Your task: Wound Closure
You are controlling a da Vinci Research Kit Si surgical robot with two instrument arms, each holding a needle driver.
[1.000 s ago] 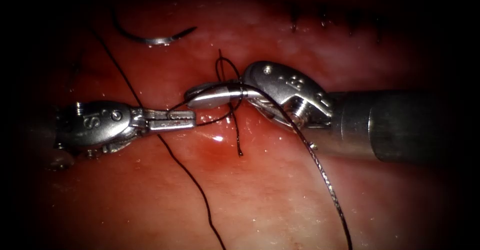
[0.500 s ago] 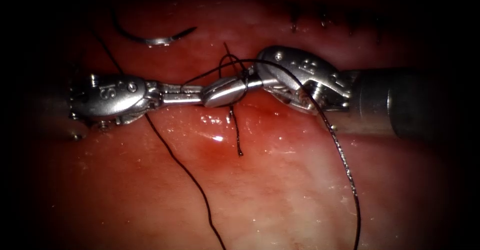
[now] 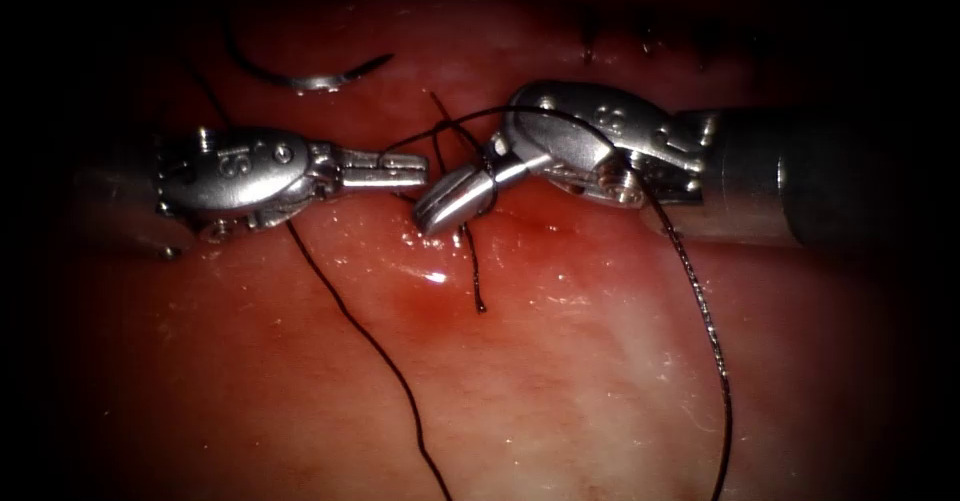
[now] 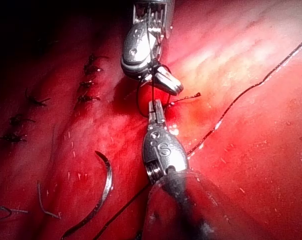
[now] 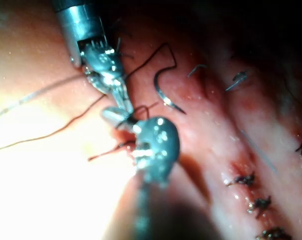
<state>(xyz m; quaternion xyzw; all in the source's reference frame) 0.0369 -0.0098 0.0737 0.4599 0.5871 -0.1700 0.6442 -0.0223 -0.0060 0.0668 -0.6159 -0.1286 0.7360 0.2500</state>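
The curved needle [image 3: 300, 76] lies loose on the tissue [image 3: 560, 381] at the far upper left, held by neither tool, also seen as needle [image 4: 103, 195] and needle [image 5: 163, 92]. My left tool [image 3: 420, 169] is shut on the dark thread [image 3: 450, 121], which arcs from its tip over the right tool's wrist. My right tool [image 3: 432, 213] is shut, tips angled down and left, with thread wound around its jaws. A short thread tail [image 3: 476, 281] hangs below them. The left tool [image 4: 153, 105] and right tool [image 4: 176, 89] nearly touch.
A row of finished stitches [image 3: 645, 36] runs along the upper right, seen also as stitches [image 4: 86, 82] and stitches [image 5: 245, 180]. One long strand [image 3: 380, 351] trails down under the left tool, another strand [image 3: 710, 361] falls from the right tool. Red fluid [image 3: 430, 296] pools under the jaws.
The left tool has moved up and to the right, still holding thread. The right tool has risen and its jaws have swung down-left, with the thread loop now lying over its wrist.
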